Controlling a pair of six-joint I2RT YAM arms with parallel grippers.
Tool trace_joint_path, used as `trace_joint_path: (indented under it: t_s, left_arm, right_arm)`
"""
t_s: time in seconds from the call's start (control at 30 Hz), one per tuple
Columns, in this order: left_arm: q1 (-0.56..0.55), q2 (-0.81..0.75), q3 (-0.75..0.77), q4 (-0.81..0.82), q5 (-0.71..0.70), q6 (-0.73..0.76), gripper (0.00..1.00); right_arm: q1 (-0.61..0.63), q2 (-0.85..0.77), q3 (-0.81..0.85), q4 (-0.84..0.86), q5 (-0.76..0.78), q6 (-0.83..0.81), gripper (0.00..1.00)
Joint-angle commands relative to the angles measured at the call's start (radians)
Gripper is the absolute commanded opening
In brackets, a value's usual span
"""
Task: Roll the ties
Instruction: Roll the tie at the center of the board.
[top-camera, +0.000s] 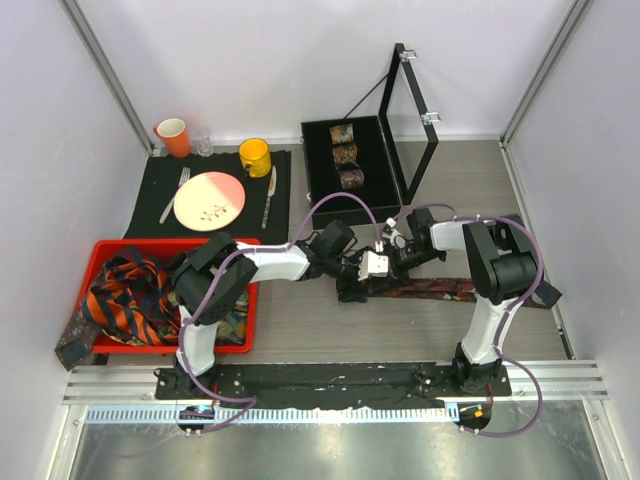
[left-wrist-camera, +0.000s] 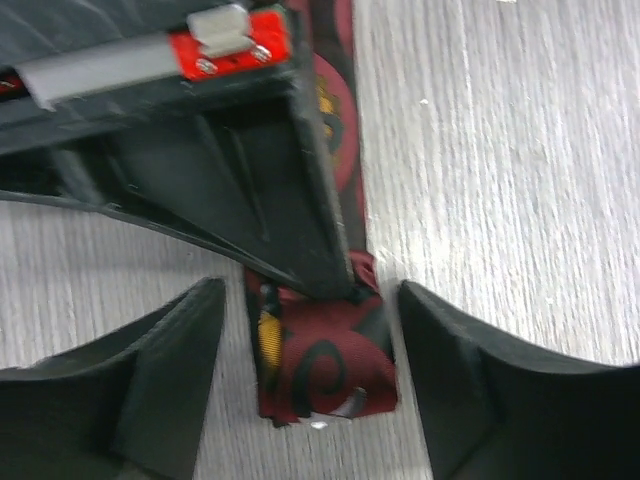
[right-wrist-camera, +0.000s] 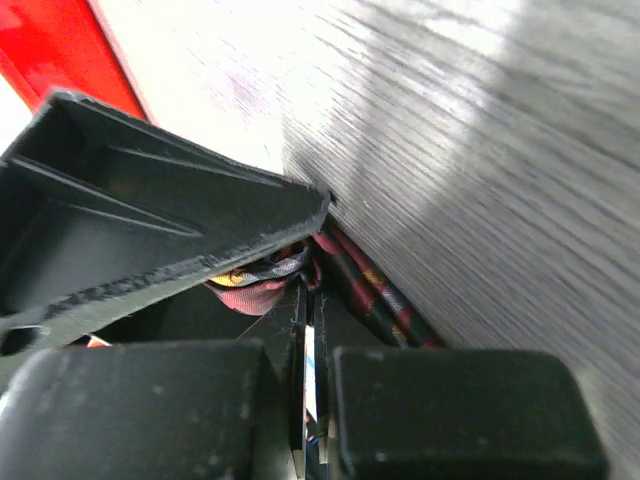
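Note:
A dark red patterned tie (top-camera: 450, 290) lies as a flat strip across the table's middle. Its left end is folded into a small roll (left-wrist-camera: 320, 350). My right gripper (top-camera: 362, 282) reaches in from the right, shut on that end; its black fingers (left-wrist-camera: 270, 200) pinch the fold. In the right wrist view the right gripper (right-wrist-camera: 312, 300) has its jaws pressed together with tie fabric (right-wrist-camera: 375, 290) at the tips. My left gripper (left-wrist-camera: 312, 330) straddles the roll with its jaws open and a gap on each side. More ties (top-camera: 125, 295), orange-navy striped, fill the red bin.
The red bin (top-camera: 175, 245) sits at the left. A black box (top-camera: 320, 185) holding three rolled ties (top-camera: 345, 155) stands behind, its lid (top-camera: 410, 110) upright. A plate (top-camera: 210, 200), cutlery, a yellow mug (top-camera: 255, 156) and an orange cup (top-camera: 173, 135) rest on a dark mat.

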Motion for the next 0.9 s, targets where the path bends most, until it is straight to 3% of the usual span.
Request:
trace_joint_path:
  t_s: [0.0,0.2,0.3,0.37,0.43,0.57,0.67,0.87]
  left_arm:
    - [-0.005,0.008,-0.011,-0.159,0.015,0.073,0.63]
    - [-0.008,0.016,-0.023,-0.212,-0.031,0.122,0.33]
    - [-0.008,0.017,-0.03,-0.217,-0.04,0.133,0.21]
    - [-0.009,0.016,-0.03,-0.22,-0.044,0.136,0.2]
    - [-0.008,0.011,-0.033,-0.223,-0.043,0.144,0.22]
    - [-0.005,-0.01,-0.045,-0.205,-0.048,0.128,0.59]
    - [0.02,-0.055,-0.079,-0.125,-0.049,0.049,0.65]
    - [0.054,-0.142,-0.215,0.091,0.0,-0.03,0.66]
  right_arm:
    - [0.005,-0.059,0.031,0.015,0.099,-0.019,0.01]
    - [0.021,-0.067,0.051,0.007,0.092,-0.005,0.01]
    - [0.025,-0.059,0.054,0.009,0.099,-0.007,0.01]
    - [0.025,-0.048,0.055,0.007,0.111,-0.011,0.01]
    - [0.025,-0.031,0.055,0.01,0.12,-0.016,0.01]
    - [0.022,0.008,0.041,0.023,0.169,-0.045,0.01]
    - [0.024,0.05,0.022,0.035,0.187,-0.048,0.01]
    - [0.024,0.085,0.0,0.06,0.207,-0.045,0.01]
